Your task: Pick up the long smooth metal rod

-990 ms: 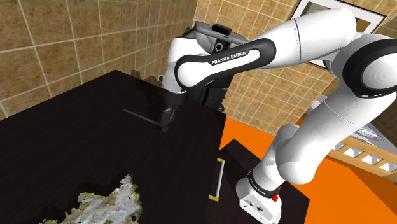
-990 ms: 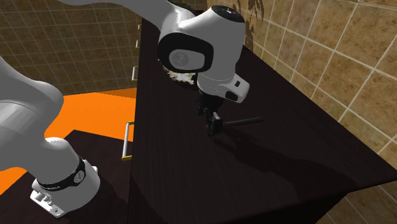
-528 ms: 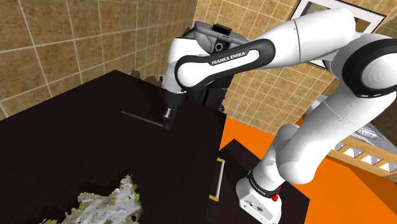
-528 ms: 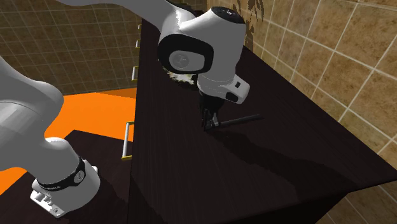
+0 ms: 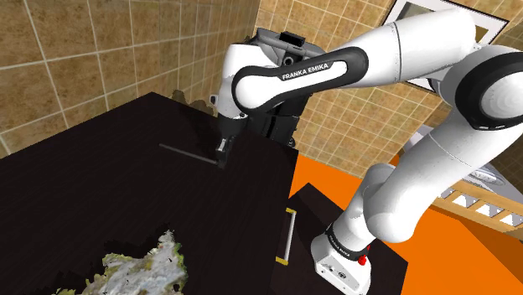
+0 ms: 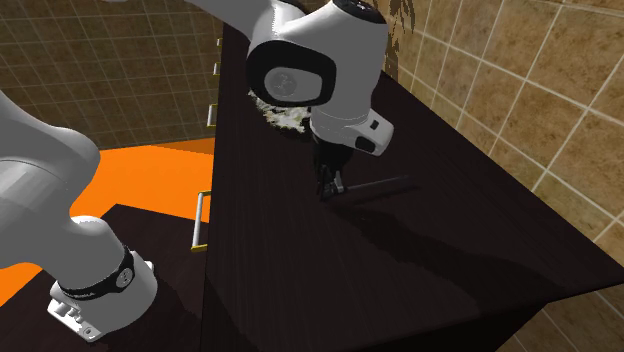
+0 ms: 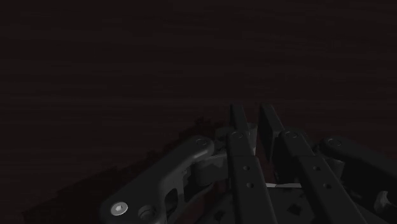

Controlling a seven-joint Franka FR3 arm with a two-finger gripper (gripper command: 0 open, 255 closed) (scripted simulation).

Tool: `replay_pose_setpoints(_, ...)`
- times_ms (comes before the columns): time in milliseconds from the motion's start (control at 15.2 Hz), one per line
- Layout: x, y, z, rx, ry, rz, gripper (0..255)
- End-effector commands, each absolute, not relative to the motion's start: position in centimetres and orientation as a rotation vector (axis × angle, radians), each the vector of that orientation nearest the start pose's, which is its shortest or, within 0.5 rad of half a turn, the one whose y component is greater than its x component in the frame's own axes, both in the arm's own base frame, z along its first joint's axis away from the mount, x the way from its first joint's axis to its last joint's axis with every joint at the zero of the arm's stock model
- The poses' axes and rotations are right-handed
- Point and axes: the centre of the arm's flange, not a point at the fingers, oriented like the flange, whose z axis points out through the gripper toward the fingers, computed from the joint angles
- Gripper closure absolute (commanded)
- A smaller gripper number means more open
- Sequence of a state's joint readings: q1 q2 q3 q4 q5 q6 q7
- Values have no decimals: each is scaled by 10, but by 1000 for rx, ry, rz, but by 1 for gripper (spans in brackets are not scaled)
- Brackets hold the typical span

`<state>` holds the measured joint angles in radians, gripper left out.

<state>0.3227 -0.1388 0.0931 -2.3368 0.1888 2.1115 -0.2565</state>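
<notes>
In the shoulder view you have one arm (image 5: 394, 50) reaching from the frame's right toward the upper middle. Its single black gripper (image 5: 221, 162) is just above the dark counter (image 5: 92, 201). One rod (image 5: 189, 155), thin and dark, is held just above the counter, left of centre. It runs from the gripper's tips up and to the left. The fingers look pressed together on the rod's right-hand end. One mottled white-and-green lump (image 5: 142, 266) sits at the frame's bottom left, well apart from the rod. One pale bar handle (image 5: 287, 235) shows on the cabinet front right of centre, with orange floor (image 5: 339, 180) beyond it.

In the second exterior view the gripper (image 6: 328, 190) is at the frame's centre under the arm's large white joint. You see the one rod (image 6: 380, 185) stretching right from the fingertips, low over the counter (image 6: 420, 270). The mottled lump (image 6: 287, 118) shows just behind the arm, above centre. One bar handle (image 6: 200, 220) stands at mid-left beside the orange floor (image 6: 150, 165).

In the wrist view, which is dim, two fingers (image 7: 238, 130) of the gripper (image 7: 253, 122) stand close with only a narrow slot between them. You cannot make out the rod itself there against the dark counter (image 7: 127, 63).
</notes>
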Motion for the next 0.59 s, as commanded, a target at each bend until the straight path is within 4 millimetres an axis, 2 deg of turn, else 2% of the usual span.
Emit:
replay_pose_setpoints(0,432,201,396,-2881,-839,147,255)
replay_pose_setpoints(528,432,201,438,-2881,-839,147,255)
